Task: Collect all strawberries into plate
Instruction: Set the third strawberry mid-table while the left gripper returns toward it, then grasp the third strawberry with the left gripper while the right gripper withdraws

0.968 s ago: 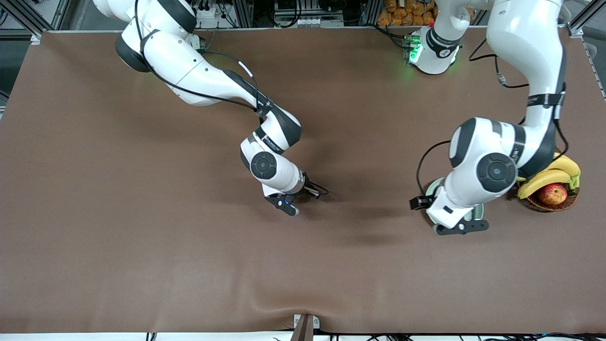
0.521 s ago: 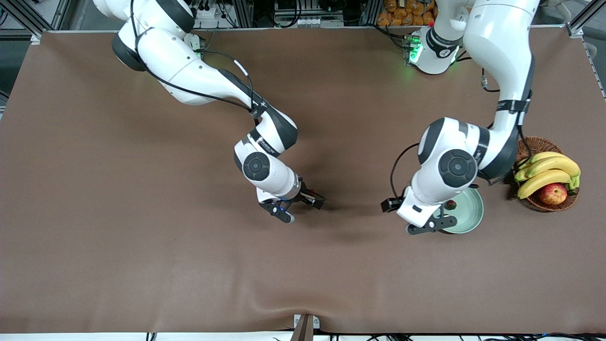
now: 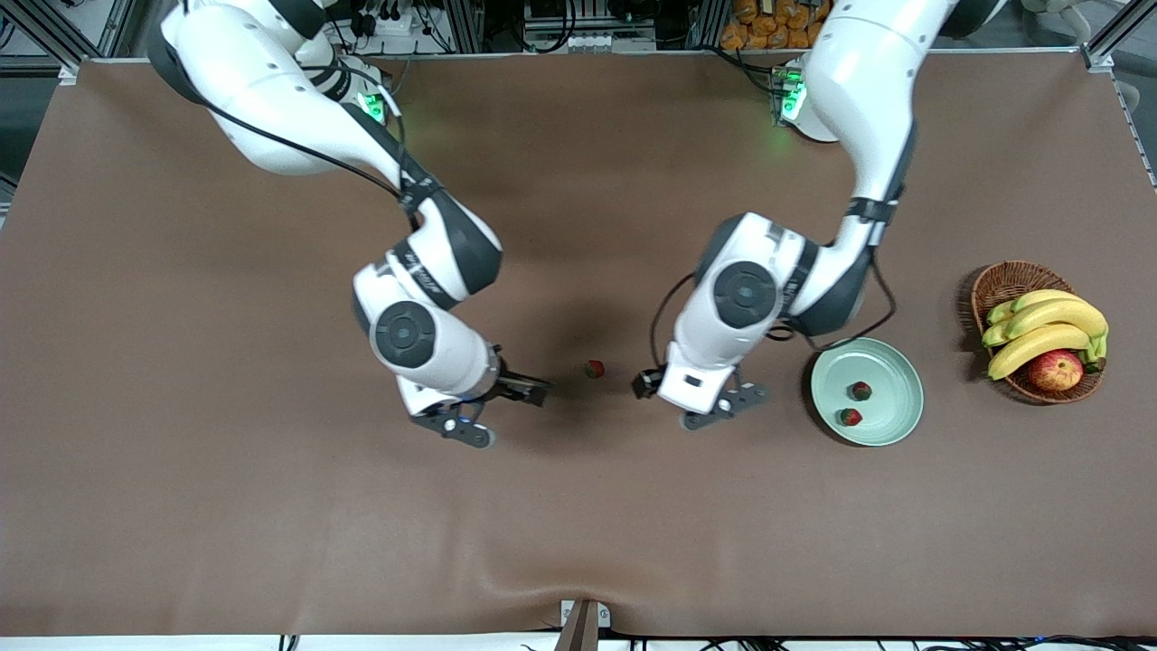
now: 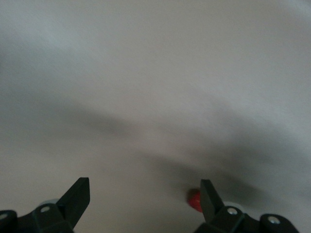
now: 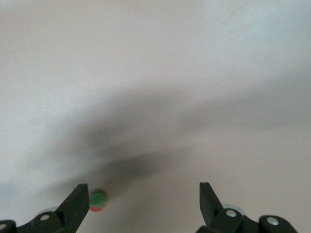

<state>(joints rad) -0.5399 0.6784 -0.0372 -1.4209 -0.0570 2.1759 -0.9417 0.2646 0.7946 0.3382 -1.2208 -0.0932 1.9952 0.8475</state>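
Brown matte cloth-covered table [image 3: 271, 506], faintly wrinkled near the lower edge of the frame. Round shallow pale mint-green smooth plate [image 3: 890, 372] sat in the middle band of the frame toward the left arm's end, with two tiny red strawberries with dark green caps [image 3: 860, 391] lying in it close together, apart from the rim. A third loose strawberry [image 3: 594, 368] lay on the bare cloth near the frame's centre, well apart from the plate. Left gripper [image 3: 726, 409] hung over the cloth between the loose strawberry and the plate, fingers spread wide, nothing held. Right gripper [image 3: 465, 432] hung over the cloth on the right arm's side of the loose strawberry, also spread wide and empty. The left wrist view gave dark wedge-shaped fingertips [image 4: 75, 196] and a blurred red blob of the loose strawberry [image 4: 195, 201] at one tip; the right wrist view showed its green cap [image 5: 98, 199] beside a fingertip [image 5: 77, 201], which the front view did not resolve. Only the front view showed the brown woven wicker basket [image 3: 1003, 280] holding yellow bananas [image 3: 1048, 330] and a red-yellow apple [image 3: 1055, 370], beside the plate.
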